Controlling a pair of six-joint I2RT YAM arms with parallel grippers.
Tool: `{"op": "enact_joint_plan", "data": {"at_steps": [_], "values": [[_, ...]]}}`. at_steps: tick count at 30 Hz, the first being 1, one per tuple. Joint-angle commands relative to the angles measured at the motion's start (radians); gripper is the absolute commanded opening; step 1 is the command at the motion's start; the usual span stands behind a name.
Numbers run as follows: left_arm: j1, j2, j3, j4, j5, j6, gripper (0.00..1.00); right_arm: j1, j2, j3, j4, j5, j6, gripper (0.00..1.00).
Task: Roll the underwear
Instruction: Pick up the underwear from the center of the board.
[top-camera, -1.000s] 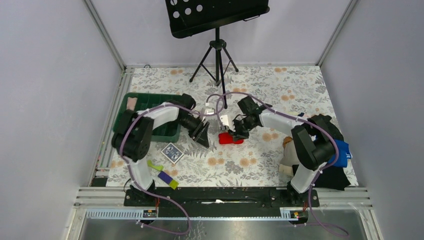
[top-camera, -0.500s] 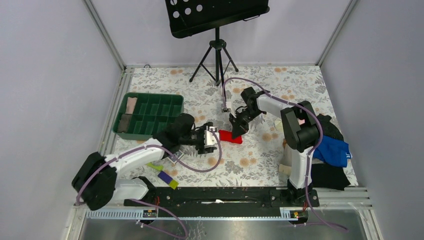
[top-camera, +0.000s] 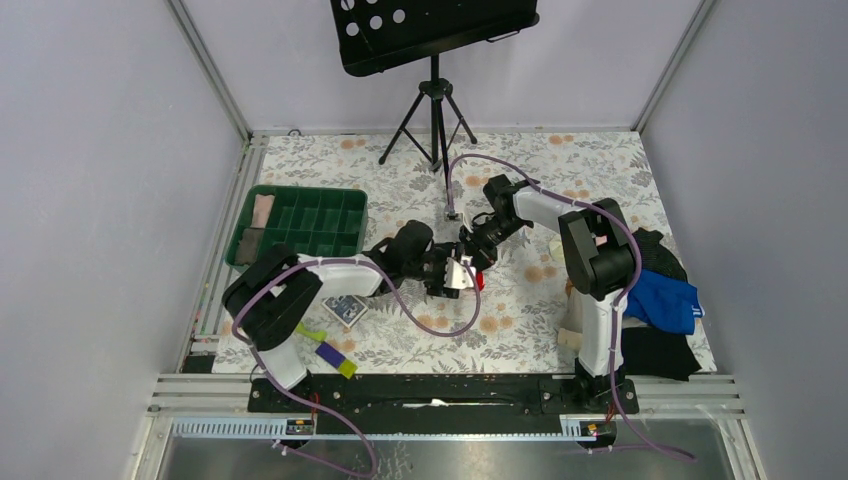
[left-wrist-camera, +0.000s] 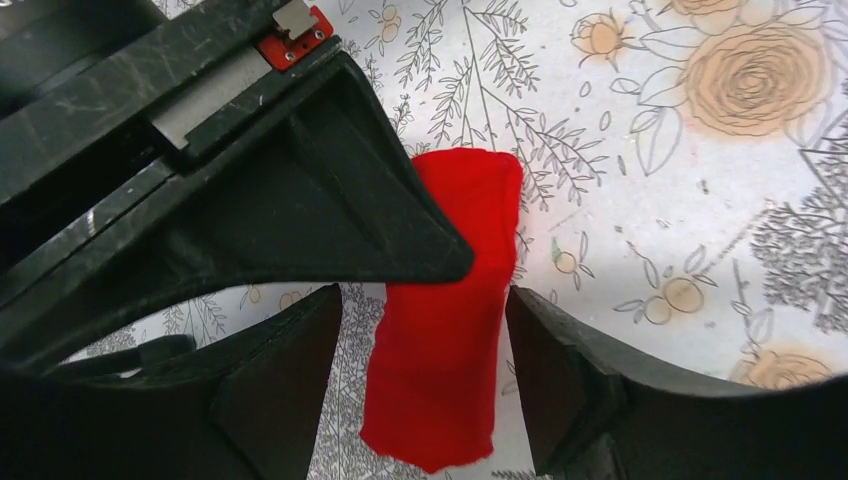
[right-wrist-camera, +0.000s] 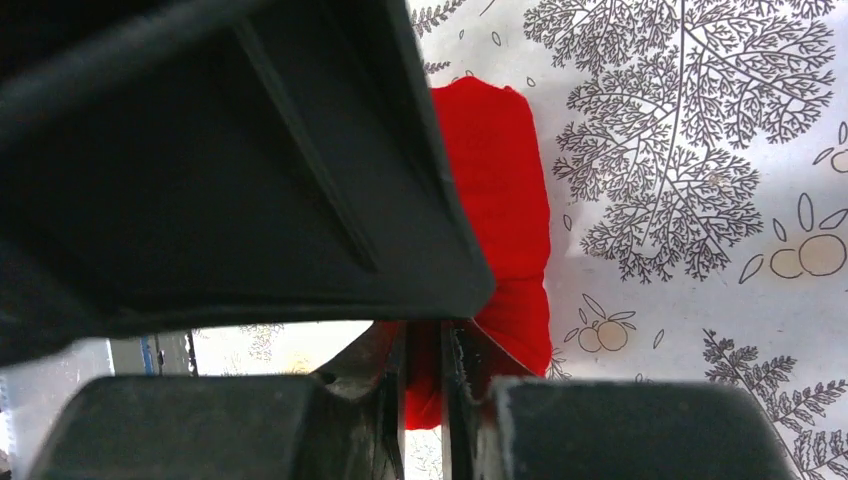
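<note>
The underwear (left-wrist-camera: 450, 330) is a bright red, folded strip lying on the flowered table cloth; in the top view only a sliver of the underwear (top-camera: 479, 281) shows under the grippers. My left gripper (left-wrist-camera: 425, 400) is open, with one finger (left-wrist-camera: 280, 390) on each side of the strip's near end and a gap on both sides. My right gripper (right-wrist-camera: 425, 375) is shut on a pinch of the underwear (right-wrist-camera: 500, 200) at its side. In the top view the left gripper (top-camera: 455, 273) and the right gripper (top-camera: 478, 247) nearly touch at the table's middle.
A green compartment tray (top-camera: 300, 225) stands at the left. A music stand's tripod (top-camera: 435, 120) stands at the back. Blue cloth (top-camera: 668, 300) and dark clothes (top-camera: 660, 350) lie at the right. A patterned card (top-camera: 345, 308) and small coloured pieces (top-camera: 325, 350) lie front left.
My left arm has swung from the front left up to the table's middle, and its open gripper now straddles the underwear. The right gripper has stayed on the cloth.
</note>
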Motion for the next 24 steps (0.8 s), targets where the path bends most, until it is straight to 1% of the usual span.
{"op": "enact_joint_plan", "data": {"at_steps": [1,5,9,10,12,14,15,17,18,19,20,21,24], "values": [[-0.007,0.065,0.081,0.025,-0.013,0.065,0.68,0.009,0.077,-0.052,-0.062,0.129,0.015,0.07],[-0.012,0.115,0.129,-0.074,0.015,0.111,0.65,0.007,0.079,-0.049,-0.061,0.127,0.02,0.07],[-0.028,0.178,0.179,-0.163,-0.006,0.144,0.58,0.002,0.078,-0.049,-0.062,0.122,0.022,0.08],[-0.032,0.191,0.191,-0.179,-0.016,0.146,0.54,0.001,0.076,-0.05,-0.062,0.121,0.022,0.08],[-0.034,0.217,0.221,-0.22,-0.022,0.146,0.39,0.0,0.069,-0.054,-0.062,0.119,0.019,0.1],[-0.035,0.238,0.248,-0.258,-0.04,0.136,0.29,-0.001,0.055,-0.059,-0.06,0.115,0.021,0.14],[-0.035,0.25,0.262,-0.286,-0.048,0.134,0.23,-0.002,0.043,-0.062,-0.059,0.113,0.027,0.2],[-0.036,0.266,0.287,-0.346,-0.057,0.139,0.1,-0.01,0.002,-0.055,-0.071,0.104,0.048,0.37],[-0.035,0.267,0.295,-0.373,-0.059,0.137,0.06,-0.021,-0.03,-0.041,-0.095,0.093,0.044,0.58],[-0.035,0.262,0.298,-0.393,-0.054,0.131,0.01,-0.039,-0.067,-0.027,-0.133,0.082,0.035,0.73],[-0.034,0.253,0.301,-0.407,-0.045,0.12,0.0,-0.061,-0.112,-0.013,-0.177,0.08,0.024,0.96],[-0.031,0.239,0.301,-0.417,-0.029,0.107,0.0,-0.09,-0.161,-0.003,-0.202,0.08,0.017,0.99],[-0.021,0.194,0.309,-0.448,0.036,0.046,0.0,-0.204,-0.304,-0.013,-0.211,0.082,0.028,1.0]]}}
